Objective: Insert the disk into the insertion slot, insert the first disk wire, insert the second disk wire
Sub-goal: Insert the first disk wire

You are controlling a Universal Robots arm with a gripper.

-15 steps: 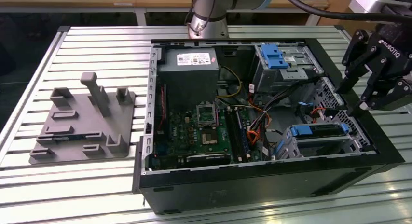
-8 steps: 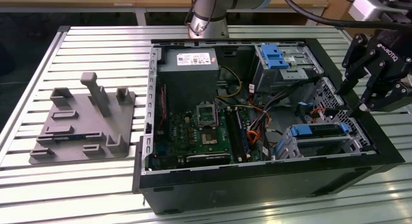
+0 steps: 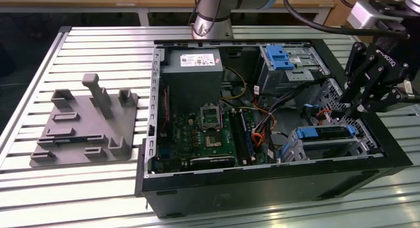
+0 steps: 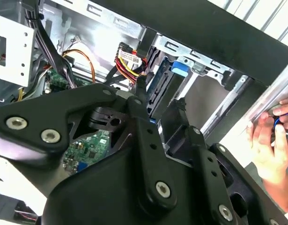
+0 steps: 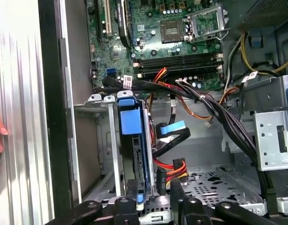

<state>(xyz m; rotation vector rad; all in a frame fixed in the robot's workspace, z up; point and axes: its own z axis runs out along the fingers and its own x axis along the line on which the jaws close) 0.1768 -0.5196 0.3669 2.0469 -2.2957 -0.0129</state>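
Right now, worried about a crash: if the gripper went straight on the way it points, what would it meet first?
Probably the disk seated in the insertion slot, right ahead of the gripper; depth is unclear.

The blue-framed disk (image 3: pixel 325 131) is seen seated in the perforated silver insertion slot (image 3: pixel 331 147), lower right of the exterior view.

The silver-grey arm (image 3: pixel 211 14) rises at the exterior view's top centre. Upper right, black cables (image 3: pixel 292 14) lead to the black, linked pincer (image 3: pixel 354 110) with white lettering. The second wrist view shows its silver screws (image 4: pixel 162 189).
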